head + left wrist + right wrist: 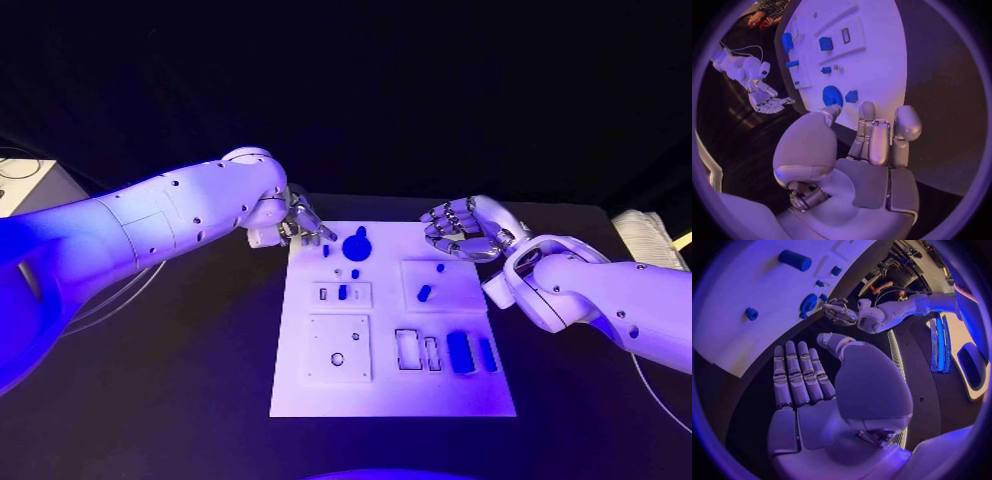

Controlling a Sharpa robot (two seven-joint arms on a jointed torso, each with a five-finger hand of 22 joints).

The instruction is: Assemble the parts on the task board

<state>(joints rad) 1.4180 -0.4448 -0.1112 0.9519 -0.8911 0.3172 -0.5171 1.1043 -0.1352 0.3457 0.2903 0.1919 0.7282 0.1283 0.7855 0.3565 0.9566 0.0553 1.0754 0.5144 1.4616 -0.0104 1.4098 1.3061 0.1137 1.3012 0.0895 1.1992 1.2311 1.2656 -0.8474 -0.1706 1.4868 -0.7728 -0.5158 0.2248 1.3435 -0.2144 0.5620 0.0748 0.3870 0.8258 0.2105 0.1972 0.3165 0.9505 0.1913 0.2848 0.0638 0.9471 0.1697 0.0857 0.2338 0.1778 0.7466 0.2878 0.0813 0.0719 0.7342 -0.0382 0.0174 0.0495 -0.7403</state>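
**Both hands poised empty at the far edge of the board**

While the white rectangular task board [389, 385] lies at the centre of the black table [173, 400], the two white arms are seen reaching in from either side toward its far edge. The left hand [296, 226] is held at about 11 o'clock from the board's middle, just off the far left corner, fingers pointed toward the board. The right hand [469, 231] is held at about 1 o'clock, over the far right corner, its fingers curled partly inward.

Between the two hands, at 12 o'clock on the board, a round blue disc-shaped part [356, 243] is found. A small blue peg [424, 293] lies on a raised plate at 2 o'clock, and two long blue blocks [459, 352] are set at 4 o'clock beside empty rectangular slots [408, 348].

Nothing is held by either hand. In the left wrist view the left hand's fingers [878, 142] are bent unevenly; in the right wrist view the right hand's fingers [798, 375] are partly curled, touching nothing.
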